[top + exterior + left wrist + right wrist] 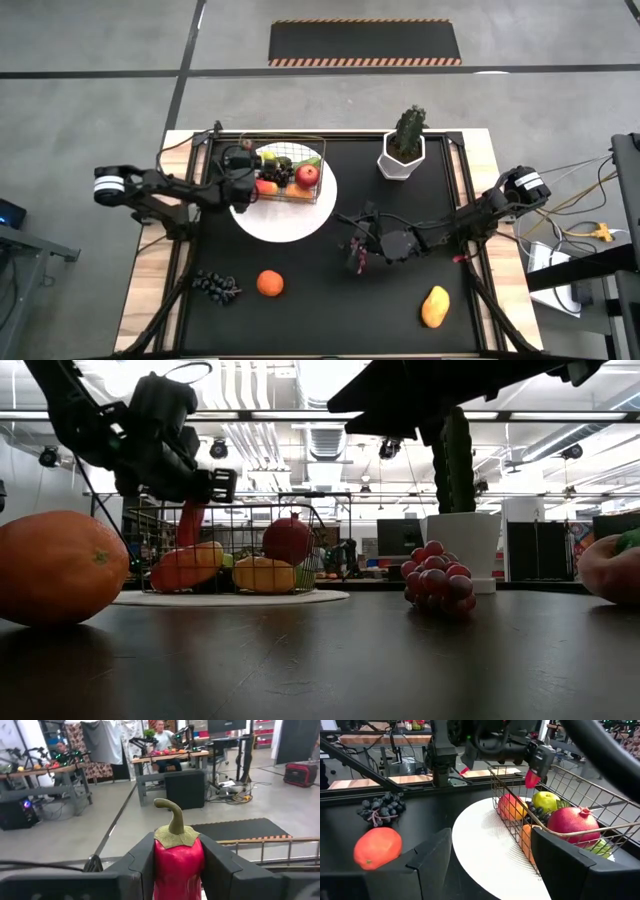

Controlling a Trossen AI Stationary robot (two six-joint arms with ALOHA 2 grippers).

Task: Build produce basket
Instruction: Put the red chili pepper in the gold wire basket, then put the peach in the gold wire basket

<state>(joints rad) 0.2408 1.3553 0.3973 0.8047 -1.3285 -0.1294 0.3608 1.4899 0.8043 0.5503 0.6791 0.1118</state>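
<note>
The wire basket (290, 172) stands on a round white plate (290, 225) and holds a red fruit (567, 822), a yellow-green one and other produce. My left gripper (243, 186) is at the basket's left end, above its rim, shut on a red chili (177, 860). My right gripper (490, 862) is open and hovers right of the plate, facing the basket. A red grape bunch (437, 578) lies on the table beneath it. Dark grapes (215, 286), an orange (270, 283) and a mango (435, 306) lie near the table's near edge. My left gripper pinches the chili between its two fingers (142, 862) by the upper body just under the green cap (176, 836). The fingers come in about level from the table's left. The chili is upright, stem up, lifted clear, and its red tip (532, 779) hangs below the fingers over the basket.
A white hexagonal pot (402, 160) with a green plant stands at the far right of the table. The dark mat between the plate and the near-edge fruits is bare but for the red grape bunch. Beyond the table there are benches with people seated.
</note>
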